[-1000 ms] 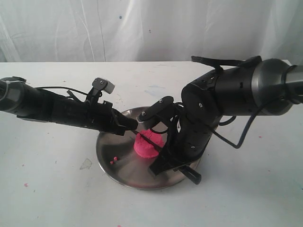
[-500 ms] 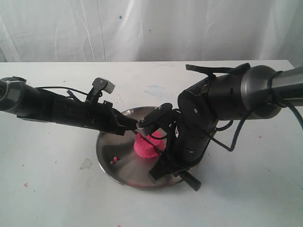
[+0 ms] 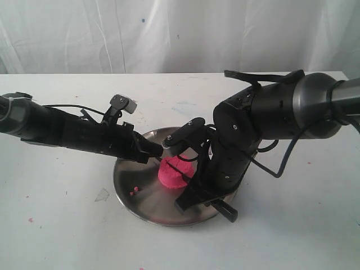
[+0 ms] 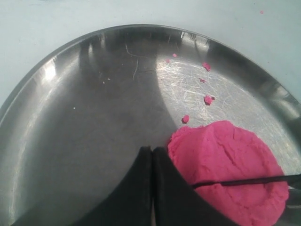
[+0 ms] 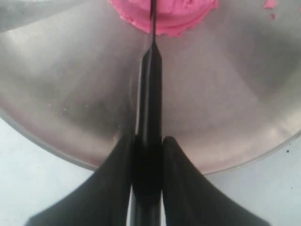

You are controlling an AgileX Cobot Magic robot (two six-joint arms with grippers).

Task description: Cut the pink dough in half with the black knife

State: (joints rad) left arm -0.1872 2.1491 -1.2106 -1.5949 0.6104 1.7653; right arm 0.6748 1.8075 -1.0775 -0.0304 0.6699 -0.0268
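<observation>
On the scratched steel plate (image 4: 70, 117) sits the pink dough (image 4: 230, 165), a matte squat lump. The slim black knife (image 5: 150, 108), clamped at its handle in the right gripper (image 5: 146, 150), lies with its blade running across the dough's top. The left gripper (image 4: 151, 160), fingers pressed together, grips the blade's tip beside the dough. Pink crumbs (image 4: 207, 99) lie near the dough.
</observation>
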